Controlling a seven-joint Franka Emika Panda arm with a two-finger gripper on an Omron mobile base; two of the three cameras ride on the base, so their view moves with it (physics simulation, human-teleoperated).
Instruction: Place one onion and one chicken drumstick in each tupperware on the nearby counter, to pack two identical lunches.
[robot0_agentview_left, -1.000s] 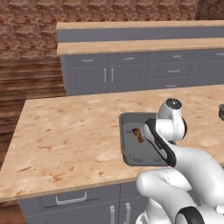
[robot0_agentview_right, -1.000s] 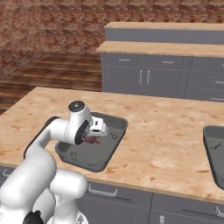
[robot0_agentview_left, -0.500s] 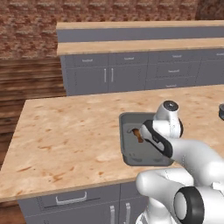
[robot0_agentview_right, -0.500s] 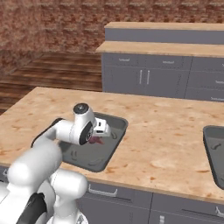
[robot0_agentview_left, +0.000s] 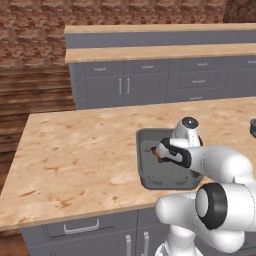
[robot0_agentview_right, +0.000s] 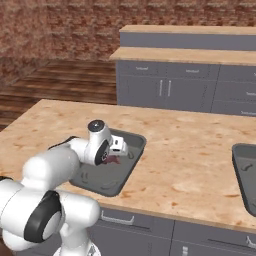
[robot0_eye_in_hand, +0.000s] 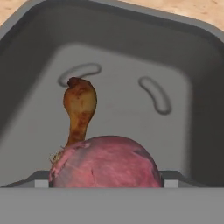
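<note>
Pincer (robot0_agentview_right: 111, 159) clamped on onion (robot0_eye_in_hand: 105, 162), low inside the near tray (robot0_eye_in_hand: 39, 52) on the worktop (robot0_agentview_left: 75, 160); drumstick (robot0_eye_in_hand: 79, 109) lies just beyond. Lower gently, release beside the drumstick, not on it, then lift straight.

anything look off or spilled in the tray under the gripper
Nothing stands out. The tupperware sits flat on the counter, with one chicken drumstick lying inside it. The gripper holds the onion low over the tray. Nothing has spilled onto the wood.
</note>
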